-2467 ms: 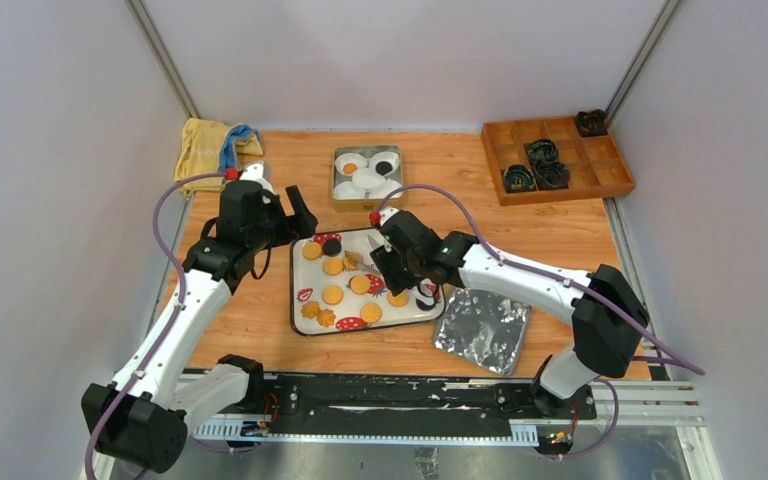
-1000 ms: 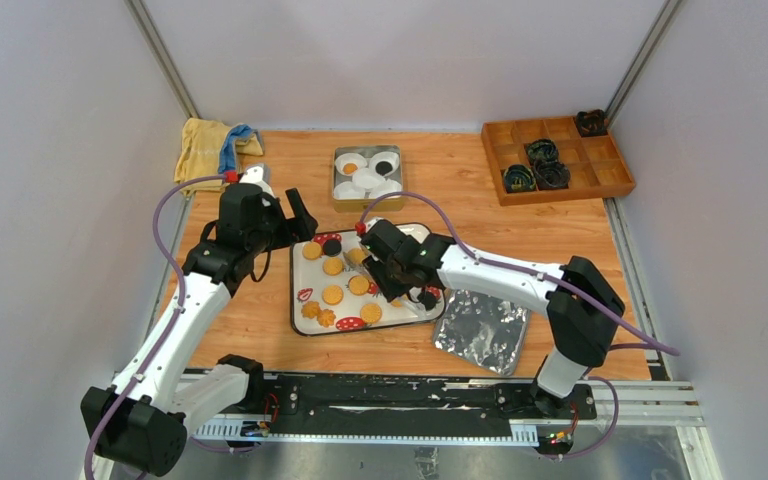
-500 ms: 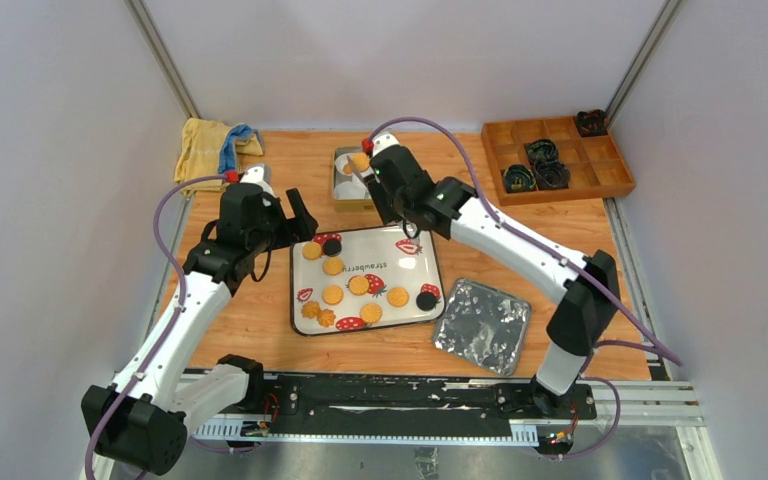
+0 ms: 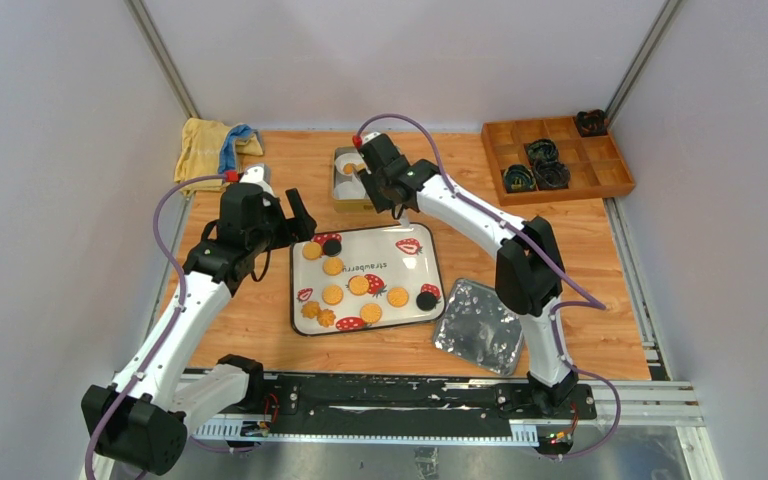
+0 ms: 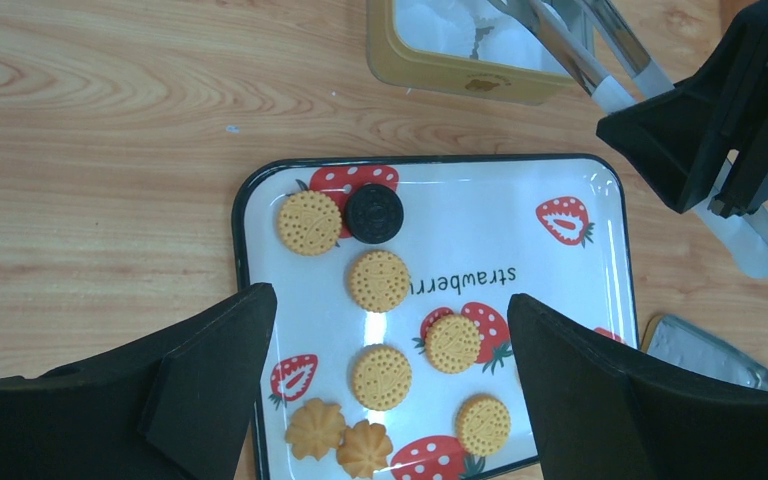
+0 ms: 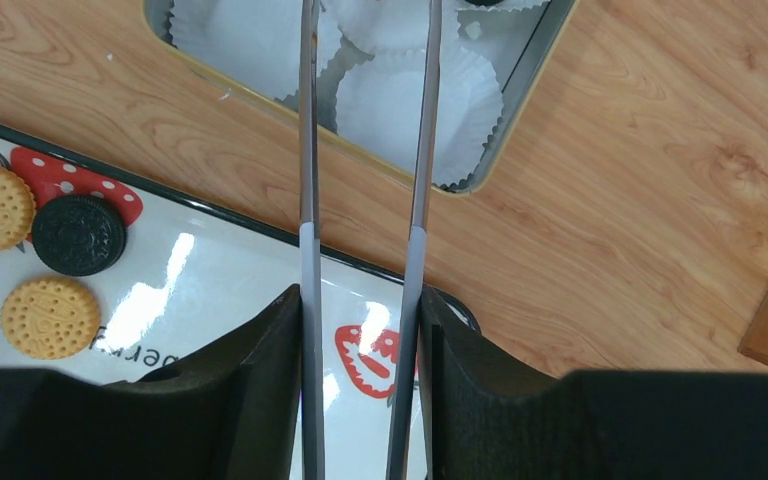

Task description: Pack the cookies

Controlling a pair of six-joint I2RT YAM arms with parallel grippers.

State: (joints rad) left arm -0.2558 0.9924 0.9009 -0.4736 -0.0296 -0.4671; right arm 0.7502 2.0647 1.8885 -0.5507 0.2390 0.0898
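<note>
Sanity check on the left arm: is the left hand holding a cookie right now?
No, the left hand is open, nothing between its fingers, and the cookies lie on the tray below it.

On the tray (image 4: 410, 276): six round golden cookies (image 4: 333, 295), two flower-shaped cookies (image 4: 310, 310), two black cookies (image 4: 426, 300). Plus one tin (image 5: 460, 82), one metal lid (image 4: 475, 325).

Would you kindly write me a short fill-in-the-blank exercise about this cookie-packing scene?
1. The right gripper clamps a pair of metal ____.
2. The tray bears the printed word ____.
3. The tin holds white paper ____.
4. The left gripper hovers over the tray with its jaws ____.
Missing words: tongs; strawberry; cups; open.
</note>
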